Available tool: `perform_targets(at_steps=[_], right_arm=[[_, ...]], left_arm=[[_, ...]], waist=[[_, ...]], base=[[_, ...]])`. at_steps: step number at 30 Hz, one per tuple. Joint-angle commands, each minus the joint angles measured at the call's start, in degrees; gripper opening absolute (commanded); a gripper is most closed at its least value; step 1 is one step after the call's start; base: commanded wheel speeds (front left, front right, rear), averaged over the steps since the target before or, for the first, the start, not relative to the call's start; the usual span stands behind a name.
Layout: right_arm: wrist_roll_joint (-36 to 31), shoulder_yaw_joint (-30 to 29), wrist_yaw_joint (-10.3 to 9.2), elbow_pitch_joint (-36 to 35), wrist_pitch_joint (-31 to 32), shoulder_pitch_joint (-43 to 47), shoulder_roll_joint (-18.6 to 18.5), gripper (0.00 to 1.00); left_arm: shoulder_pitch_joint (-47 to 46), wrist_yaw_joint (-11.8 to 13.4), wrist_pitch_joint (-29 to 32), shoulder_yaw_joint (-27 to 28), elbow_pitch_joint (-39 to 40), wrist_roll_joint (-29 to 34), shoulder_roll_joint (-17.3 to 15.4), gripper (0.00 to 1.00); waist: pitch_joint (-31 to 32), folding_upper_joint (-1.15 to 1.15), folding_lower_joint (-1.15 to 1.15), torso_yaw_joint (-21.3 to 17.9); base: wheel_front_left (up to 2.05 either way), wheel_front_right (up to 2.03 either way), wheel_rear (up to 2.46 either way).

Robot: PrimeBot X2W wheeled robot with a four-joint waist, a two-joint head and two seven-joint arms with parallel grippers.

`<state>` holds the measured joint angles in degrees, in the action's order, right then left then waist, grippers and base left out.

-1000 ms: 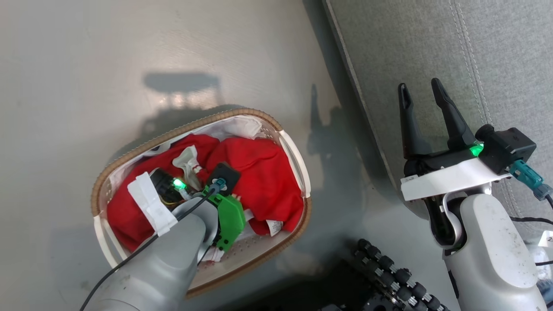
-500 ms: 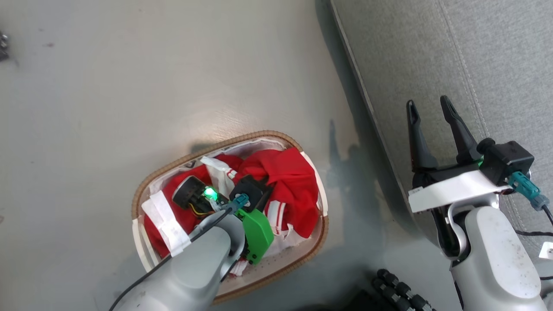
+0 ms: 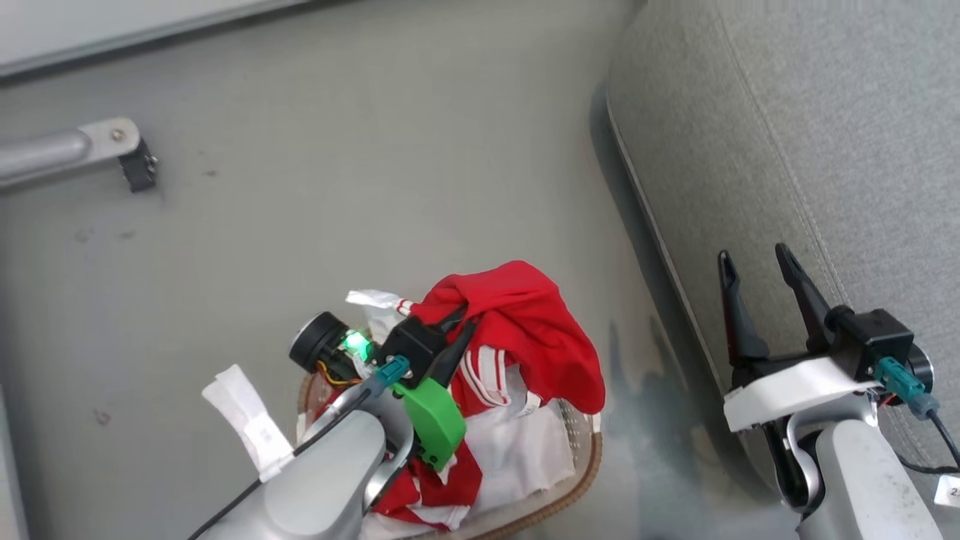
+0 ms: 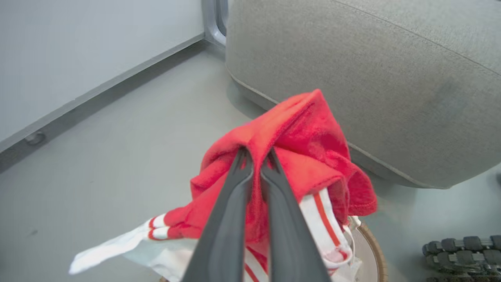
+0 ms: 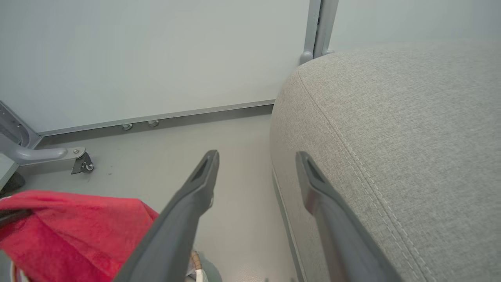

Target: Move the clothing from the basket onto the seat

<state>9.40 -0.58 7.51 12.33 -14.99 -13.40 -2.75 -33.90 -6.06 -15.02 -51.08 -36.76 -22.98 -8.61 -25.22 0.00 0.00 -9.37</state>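
Raised above the basket [image 3: 595, 451], clothing [image 3: 525, 322] hangs pinched in left claw [image 4: 257, 153].

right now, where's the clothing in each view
Head view: clothing at lower centre, hanging over the basket.
Left wrist view: clothing in the middle, pinched in the left gripper.
Right wrist view: clothing in the lower left corner.
Shared landmark: the seat, on the right side of every view.
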Motion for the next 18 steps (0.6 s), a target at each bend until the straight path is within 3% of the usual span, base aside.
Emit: perform_targets(at_steps=[1, 18], right_arm=[[-0.5, -0.2, -0.04, 0.3, -0.3, 1.4, -0.3, 1.00], [-2.2, 3.1, -0.04, 1.3, -0.3, 6.4, -0.2, 1.00]], left_arm=[[1.3, 0.1, -0.2, 0.3, 1.0, 0.2, -0.9, 0.00], [-6.1, -0.9, 6.2, 3.1, 10.3, -3.2, -9.8, 0.00]], waist=[[7.0, 0.00, 0.00, 3.5], [20.3, 0.00, 0.00, 5.2]], base=[[0.00, 0.00, 0.00], [0.00, 0.00, 0.00]])
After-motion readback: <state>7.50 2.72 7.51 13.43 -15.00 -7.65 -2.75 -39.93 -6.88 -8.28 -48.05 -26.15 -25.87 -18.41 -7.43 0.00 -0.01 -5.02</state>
